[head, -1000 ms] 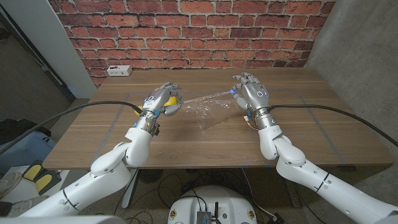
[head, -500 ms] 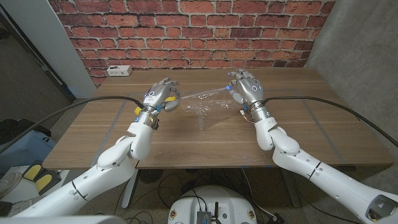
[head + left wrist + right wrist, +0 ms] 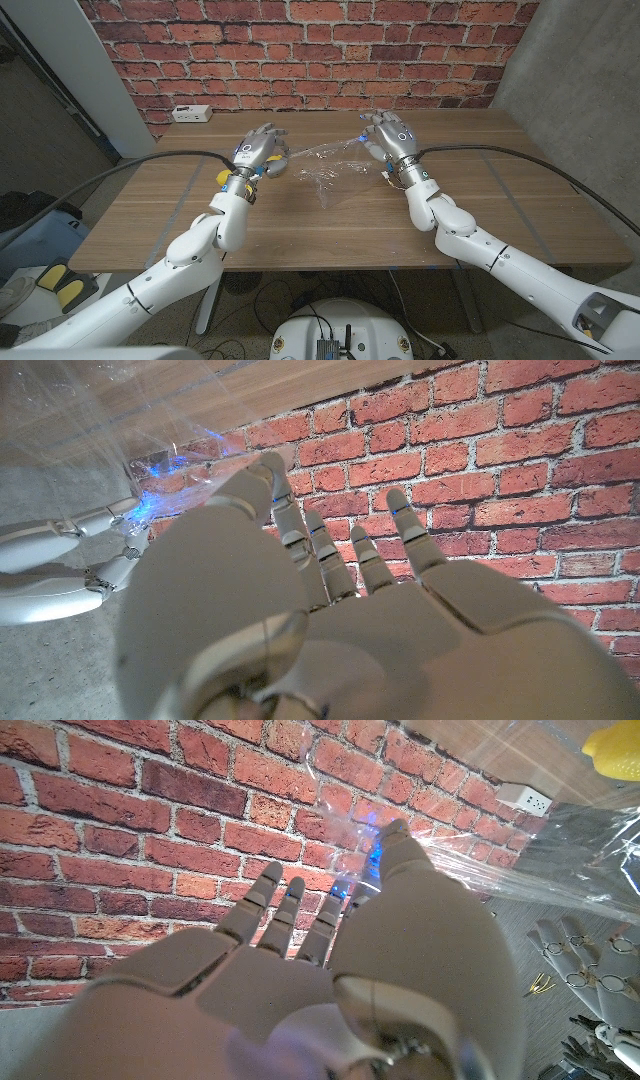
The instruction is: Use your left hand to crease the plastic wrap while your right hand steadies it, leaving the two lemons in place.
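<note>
Brick wall (image 3: 300,50), wood table (image 3: 330,225), plastic wrap (image 3: 325,170) btwn robot hands

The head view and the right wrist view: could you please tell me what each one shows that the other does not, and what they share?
Head view: both arms, the left hand at the far end of the plastic wrap, and the near edge of the wooden table. Right wrist view: a lemon beyond the wrap, seen close up. Shared: the right hand, the wrap stretched from its fingertips, the brick wall and the white power strip.
</note>
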### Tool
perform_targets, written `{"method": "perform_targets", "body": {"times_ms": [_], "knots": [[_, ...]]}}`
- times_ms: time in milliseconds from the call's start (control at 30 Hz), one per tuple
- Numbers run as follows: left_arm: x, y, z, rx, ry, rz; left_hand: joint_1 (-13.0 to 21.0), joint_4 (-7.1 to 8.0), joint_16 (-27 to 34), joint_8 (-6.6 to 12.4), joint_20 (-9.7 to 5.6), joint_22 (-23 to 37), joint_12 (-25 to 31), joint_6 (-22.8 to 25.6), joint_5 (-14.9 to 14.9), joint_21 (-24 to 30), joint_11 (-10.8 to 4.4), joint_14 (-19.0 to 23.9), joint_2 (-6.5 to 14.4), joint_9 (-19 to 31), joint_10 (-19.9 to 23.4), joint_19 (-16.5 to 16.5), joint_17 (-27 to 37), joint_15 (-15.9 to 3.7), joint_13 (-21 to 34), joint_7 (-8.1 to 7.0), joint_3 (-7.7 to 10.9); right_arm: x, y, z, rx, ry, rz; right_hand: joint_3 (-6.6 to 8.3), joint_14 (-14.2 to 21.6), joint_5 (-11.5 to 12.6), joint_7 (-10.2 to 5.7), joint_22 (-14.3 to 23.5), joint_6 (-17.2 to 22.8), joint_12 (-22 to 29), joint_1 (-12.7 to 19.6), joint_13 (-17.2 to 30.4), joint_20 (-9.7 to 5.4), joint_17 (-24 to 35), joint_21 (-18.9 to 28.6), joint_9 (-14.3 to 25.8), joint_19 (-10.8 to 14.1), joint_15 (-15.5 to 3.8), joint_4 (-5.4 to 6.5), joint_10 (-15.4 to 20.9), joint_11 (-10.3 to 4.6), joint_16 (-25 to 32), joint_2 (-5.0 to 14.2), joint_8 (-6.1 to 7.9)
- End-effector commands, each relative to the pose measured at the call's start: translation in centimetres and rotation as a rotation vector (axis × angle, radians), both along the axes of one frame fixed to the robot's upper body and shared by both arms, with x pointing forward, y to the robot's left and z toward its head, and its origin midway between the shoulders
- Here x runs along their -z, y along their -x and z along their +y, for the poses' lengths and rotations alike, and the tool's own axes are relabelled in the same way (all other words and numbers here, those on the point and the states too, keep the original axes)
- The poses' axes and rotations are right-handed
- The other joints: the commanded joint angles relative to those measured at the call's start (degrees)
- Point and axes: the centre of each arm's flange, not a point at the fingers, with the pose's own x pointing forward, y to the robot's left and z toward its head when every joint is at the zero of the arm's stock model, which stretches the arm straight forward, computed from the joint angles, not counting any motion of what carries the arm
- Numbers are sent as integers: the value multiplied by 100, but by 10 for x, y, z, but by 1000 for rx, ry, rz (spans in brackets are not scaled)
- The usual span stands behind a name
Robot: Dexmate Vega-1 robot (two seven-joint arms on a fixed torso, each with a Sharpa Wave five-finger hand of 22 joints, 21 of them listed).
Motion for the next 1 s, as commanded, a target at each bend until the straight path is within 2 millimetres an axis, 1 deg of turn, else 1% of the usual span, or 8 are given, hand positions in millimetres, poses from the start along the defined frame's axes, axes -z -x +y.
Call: {"method": "perform_targets", "body": {"times_ms": [33,367,533,567,700,800,967,1000], "knots": [[4,-16,-3,-48,-21,19,-69,-3,12,17,-39,6,38,525,46,41,-27,8,-5,1226,-6,21,18,-154,11,399,65,-7,-22,7,4,51,32,-10,6,42,-41,21,50,-3,12,12,13,15,-11,30,-4,-834,6,26,-21,27,-16,-30],[8,-30,-5,-86,-41,31,-99,-1,19,-48,-26,6,39,502,37,51,-17,38,-24,1154,-16,30,12,-150,12,335,80,-9,-42,13,25,94,71,-16,-4,40,-57,21,-5,-14,-9,13,16,18,-18,31,-9,-828,23,13,-14,31,2,-63],[10,-38,-7,-113,-56,40,-146,23,22,-104,-13,8,41,452,19,60,-13,51,-23,1109,-22,40,10,-148,13,252,61,-10,-53,18,34,118,94,-21,-7,35,-97,21,-31,-17,-18,13,31,19,-23,33,-15,-823,29,12,-16,33,5,-79],[10,-38,-8,-120,-63,38,-157,34,25,-117,-3,8,39,442,13,63,-7,52,-5,1097,-28,43,12,-142,14,252,55,-10,-54,19,38,124,97,-22,-11,34,-107,21,-48,-18,-22,13,33,19,-25,34,-16,-825,31,13,-16,33,6,-87],[11,-42,-9,-138,-78,46,-207,67,27,-176,7,9,26,384,-11,67,-18,44,36,1053,-75,41,16,-120,17,165,19,-11,-59,21,46,134,111,-28,-37,29,-119,21,-111,-35,-34,14,50,18,-34,37,-34,-798,36,-21,-1,25,6,-117],[11,-44,-10,-148,-84,58,-233,75,29,-202,12,8,21,369,-27,67,-3,46,47,1026,-99,35,16,-101,18,124,-6,-12,-62,22,51,141,118,-28,-44,24,-145,22,-212,-52,-45,16,55,19,-43,39,-49,-793,43,-61,-15,25,16,-162],[12,-47,-10,-166,-93,63,-258,74,27,-251,16,8,11,330,-52,68,2,35,63,979,-144,27,15,-80,21,94,-39,-14,-66,25,65,154,132,-29,-62,16,-241,23,-609,-100,-37,18,82,-5,-54,47,-64,-764,23,-181,3,6,-1,-340],[13,-47,-11,-171,-98,62,-264,72,25,-280,17,8,10,283,-61,69,3,27,69,964,-153,25,15,-61,22,60,-49,-14,-67,25,68,156,135,-29,-68,16,-282,23,-676,-104,-39,19,85,-8,-55,48,-65,-764,24,-198,28,1,1,-372]]}}
